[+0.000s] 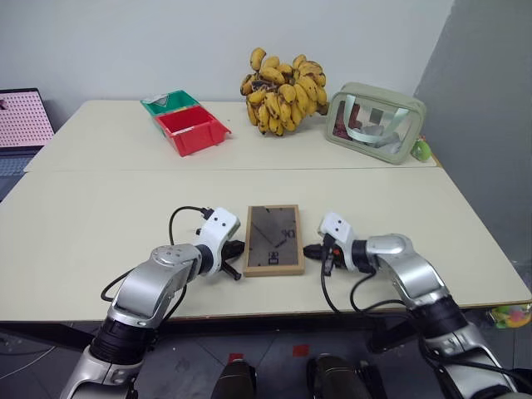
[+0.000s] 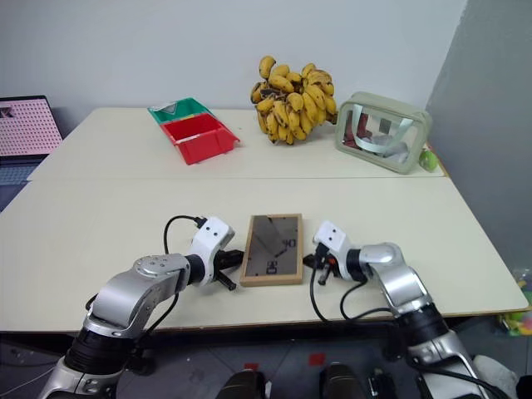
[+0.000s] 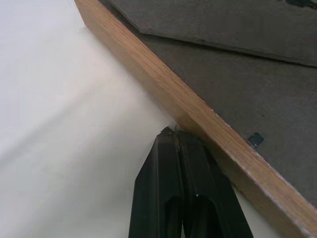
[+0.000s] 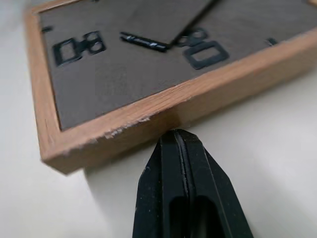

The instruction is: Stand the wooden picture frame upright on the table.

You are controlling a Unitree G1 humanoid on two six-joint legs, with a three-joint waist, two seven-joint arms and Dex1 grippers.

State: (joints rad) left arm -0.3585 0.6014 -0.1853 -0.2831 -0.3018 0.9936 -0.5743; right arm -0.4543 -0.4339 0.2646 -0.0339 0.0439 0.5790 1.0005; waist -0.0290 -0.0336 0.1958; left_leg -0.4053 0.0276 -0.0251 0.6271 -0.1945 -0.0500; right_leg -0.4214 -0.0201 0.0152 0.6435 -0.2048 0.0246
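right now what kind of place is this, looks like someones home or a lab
Probably a lab or test room rather than a home: a plain cream table against a bare wall, staged with unrelated props, namely a bunch of bananas, red and green parts bins and a wooden picture frame lying back up.

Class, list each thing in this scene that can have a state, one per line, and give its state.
Frame: lying flat on the table, back up, stand flap folded.
Left gripper: shut, tips at the frame's left edge.
Right gripper: shut, tips at the frame's right edge.
Red bin: upright, looks empty.
Green bin: upright behind it.
Pouch: upright.
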